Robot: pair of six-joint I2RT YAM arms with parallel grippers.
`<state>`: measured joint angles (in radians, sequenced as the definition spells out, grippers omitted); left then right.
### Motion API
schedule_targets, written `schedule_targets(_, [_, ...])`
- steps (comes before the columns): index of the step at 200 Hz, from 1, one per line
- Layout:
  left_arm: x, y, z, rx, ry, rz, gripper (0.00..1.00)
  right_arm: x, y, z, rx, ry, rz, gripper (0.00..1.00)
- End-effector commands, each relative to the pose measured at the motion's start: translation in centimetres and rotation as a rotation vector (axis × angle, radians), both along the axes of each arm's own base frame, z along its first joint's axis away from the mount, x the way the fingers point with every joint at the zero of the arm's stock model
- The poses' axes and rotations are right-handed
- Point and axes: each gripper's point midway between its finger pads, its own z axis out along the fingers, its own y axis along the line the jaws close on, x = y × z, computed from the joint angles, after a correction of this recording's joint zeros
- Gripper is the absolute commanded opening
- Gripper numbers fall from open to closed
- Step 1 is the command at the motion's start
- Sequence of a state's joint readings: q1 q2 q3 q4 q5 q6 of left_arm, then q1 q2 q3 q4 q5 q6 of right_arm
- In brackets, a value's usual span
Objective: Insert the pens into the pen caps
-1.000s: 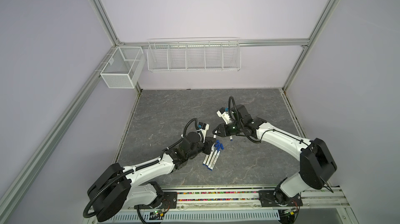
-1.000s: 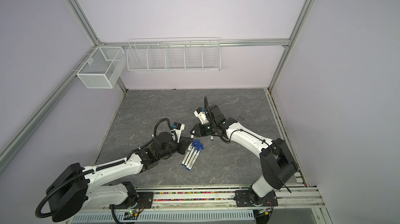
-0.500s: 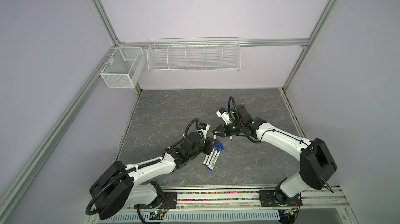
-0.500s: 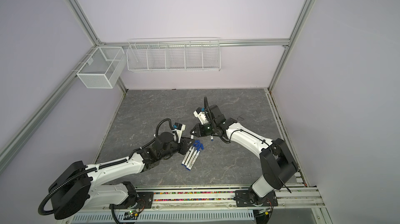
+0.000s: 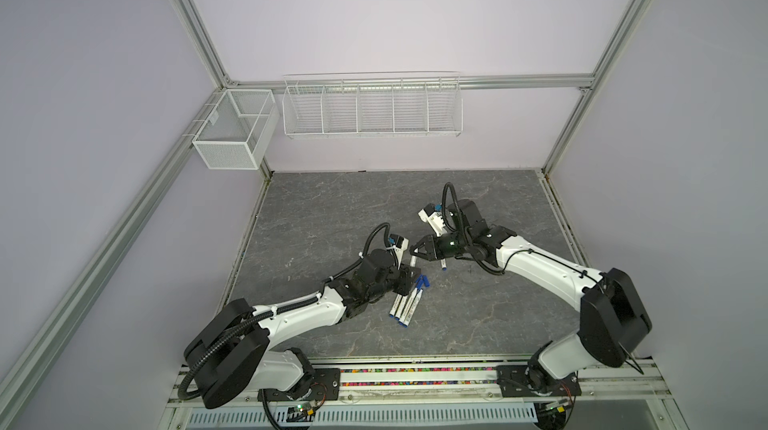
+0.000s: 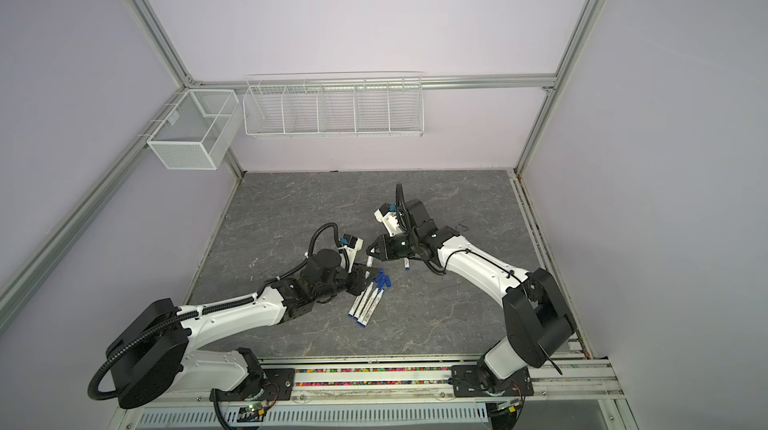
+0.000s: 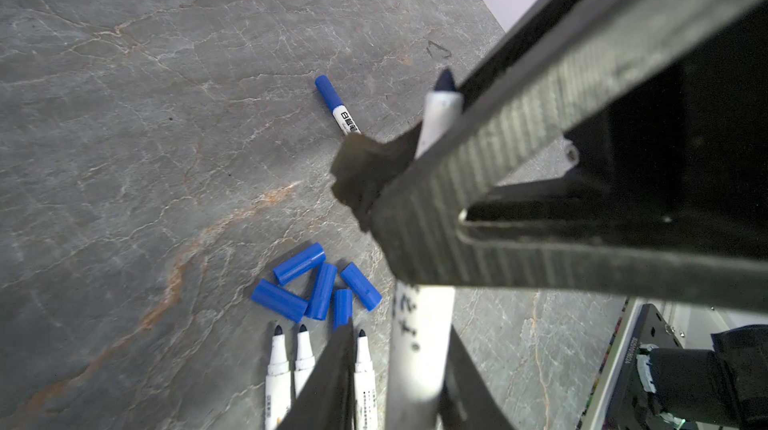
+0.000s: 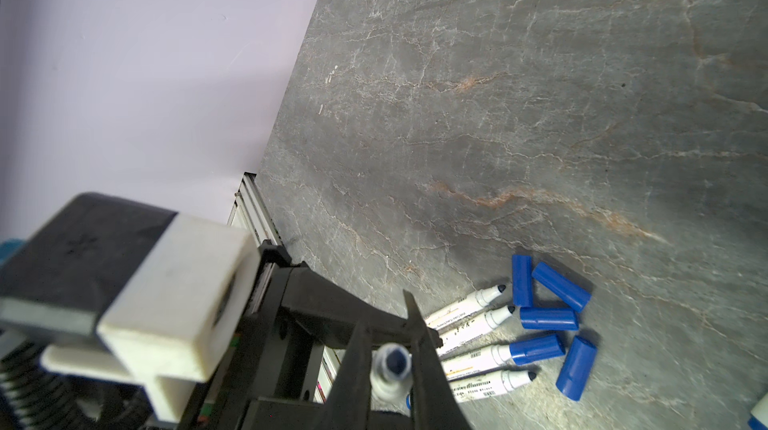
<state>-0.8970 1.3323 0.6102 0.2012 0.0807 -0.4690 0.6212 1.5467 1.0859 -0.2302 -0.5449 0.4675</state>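
Clamping an uncapped pen just behind its dark nib, the right gripper is closed tight on it above the middle of the grey table; its own wrist view looks at that nib end-on between the two fingers. The left gripper sits around the same barrel lower down, with its jaws narrowly apart; the left wrist view shows table between one finger and the barrel, while contact on the other side cannot be told. On the table beneath lies a row of four pens, side by side; the right wrist view shows one of the inner two wearing a blue cap, which the left wrist view half hides behind a finger. Four loose pen caps cluster just beyond the row's nibs. Only the left wrist view gives a clear look at a sixth pen, lying apart with a blue end; the right gripper covers part of it, and that end is a cap. In both top views the loose pen caps shrink to a small blue cluster, too small to count.
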Motion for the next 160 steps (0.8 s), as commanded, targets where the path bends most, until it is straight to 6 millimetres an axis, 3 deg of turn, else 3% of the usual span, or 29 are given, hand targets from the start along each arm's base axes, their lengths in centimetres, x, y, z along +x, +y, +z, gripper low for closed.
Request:
schedule_targets(1, [0.3,-0.7,2.2,-0.037,-0.045,-0.018,0.32,-0.4,-0.4,0.4,0.011,-0.003,0.010,0.07])
schedule_targets(39, [0.4,-0.8,3.0,-0.041,-0.072,-0.029,0.19,-0.7,-0.5,0.0,0.000,0.006,0.019,0.07])
schedule_targets(64, [0.5,-1.0,2.8,-0.038,-0.069,-0.030,0.00,-0.8,-0.6,-0.3,-0.008,0.008,0.022,0.07])
schedule_targets(80, [0.6,-1.0,2.7,-0.037,-0.066,-0.021,0.00,-0.9,-0.9,-0.6,-0.027,0.010,0.018,0.11])
schedule_targets(101, [1.3,0.2,1.6,0.009,-0.048,0.051,0.00,-0.8,-2.0,-1.5,-0.085,0.005,-0.026,0.38])
schedule_targets(112, [1.6,1.0,0.8,0.048,-0.038,0.093,0.00,-0.6,-2.8,-2.1,-0.127,-0.004,-0.059,0.45])
schedule_targets(160, [1.5,4.1,-2.0,0.200,-0.025,0.165,0.00,-1.0,-5.8,-5.9,-0.357,-0.002,-0.108,0.45])
